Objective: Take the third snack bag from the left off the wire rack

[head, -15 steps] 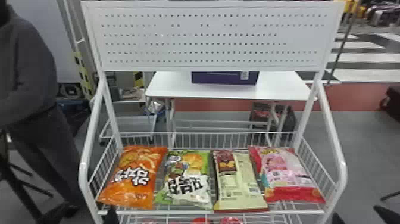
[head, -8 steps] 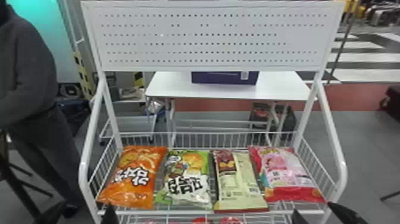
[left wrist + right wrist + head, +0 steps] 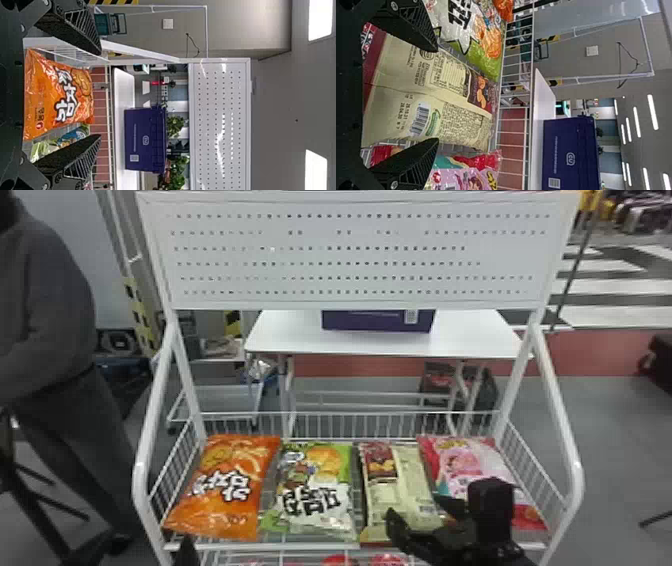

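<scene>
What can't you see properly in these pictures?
Near end of the cream bag: hidden by the right gripper, head view.
Near corner of the pink bag: behind the same gripper, head view.
The red things on the lower shelf: cut off by the head view's bottom edge.
Whether the right gripper touches the cream bag: unclear in both views.
</scene>
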You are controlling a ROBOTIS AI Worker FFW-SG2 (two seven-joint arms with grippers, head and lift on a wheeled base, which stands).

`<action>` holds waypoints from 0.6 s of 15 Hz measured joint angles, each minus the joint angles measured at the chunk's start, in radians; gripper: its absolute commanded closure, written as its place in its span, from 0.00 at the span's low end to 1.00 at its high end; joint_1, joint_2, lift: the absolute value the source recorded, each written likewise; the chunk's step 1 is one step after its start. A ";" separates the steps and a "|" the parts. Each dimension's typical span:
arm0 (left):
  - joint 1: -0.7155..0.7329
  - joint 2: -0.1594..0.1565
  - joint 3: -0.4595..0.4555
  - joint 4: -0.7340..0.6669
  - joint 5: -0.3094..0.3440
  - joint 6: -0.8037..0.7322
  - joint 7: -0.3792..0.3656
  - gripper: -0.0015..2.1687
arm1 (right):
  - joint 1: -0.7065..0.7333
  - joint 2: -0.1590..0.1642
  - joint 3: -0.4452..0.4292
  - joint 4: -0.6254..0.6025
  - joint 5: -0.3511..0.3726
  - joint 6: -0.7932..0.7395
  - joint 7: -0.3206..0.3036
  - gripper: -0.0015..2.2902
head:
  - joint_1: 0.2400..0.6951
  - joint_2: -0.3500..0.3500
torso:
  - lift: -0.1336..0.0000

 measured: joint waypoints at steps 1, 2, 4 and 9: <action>0.000 0.001 -0.001 0.002 -0.001 -0.001 -0.001 0.07 | -0.044 0.011 0.018 0.043 0.001 0.029 0.000 0.04 | 0.57 0.50 | 1.00; 0.000 0.002 -0.002 0.004 -0.001 -0.001 -0.001 0.07 | -0.078 0.020 0.031 0.080 0.002 0.050 0.001 0.06 | 0.57 0.50 | 1.00; 0.000 0.005 0.000 0.006 -0.001 -0.001 0.001 0.07 | -0.121 0.031 0.046 0.132 0.003 0.063 0.001 0.35 | 0.57 0.50 | 1.00; -0.006 0.006 0.003 0.007 0.002 0.001 0.000 0.07 | -0.162 0.033 0.054 0.166 -0.004 0.095 0.024 0.96 | 0.57 0.50 | 1.00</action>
